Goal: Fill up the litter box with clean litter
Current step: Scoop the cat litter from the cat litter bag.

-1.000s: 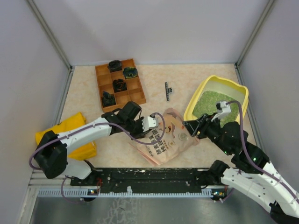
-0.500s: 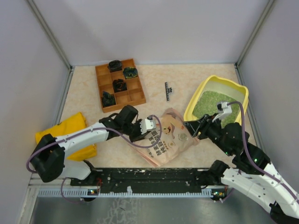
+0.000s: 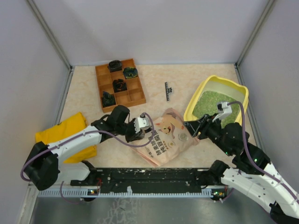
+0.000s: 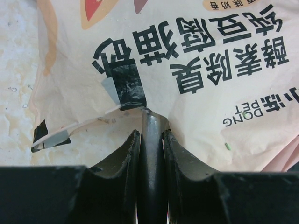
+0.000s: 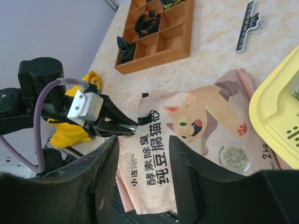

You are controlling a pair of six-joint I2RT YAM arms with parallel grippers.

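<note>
Left end effector is low on the bench, lower centre of the top view, at the left edge of the pink pouch. Its wrist view shows the jaws pressed against both sides of a dark narrow bar (can't tell what the bar is). The bar's tip sits at the pouch edge, just below a patch of black tape.

Pouch lies flat, printed side up, with the cartoon animal facing the camera. One stray green granule is on it.

Right end effector hovers at the pouch's right end, just beside the near corner of the litter box. Its fingers are spread with nothing between them.

Yellow cloth bag is at lower left, partly under the left arm.

Litter box is at the right of the frame, set at an angle, its lower left corner just beside the pouch. Clean litter is inside it, covering most of the floor. The inner wall at the upper end is bare.

Black clip lies alone at centre, between the box and the wooden tray.

Wooden tray is at upper left, with dark items in four compartments.
</note>
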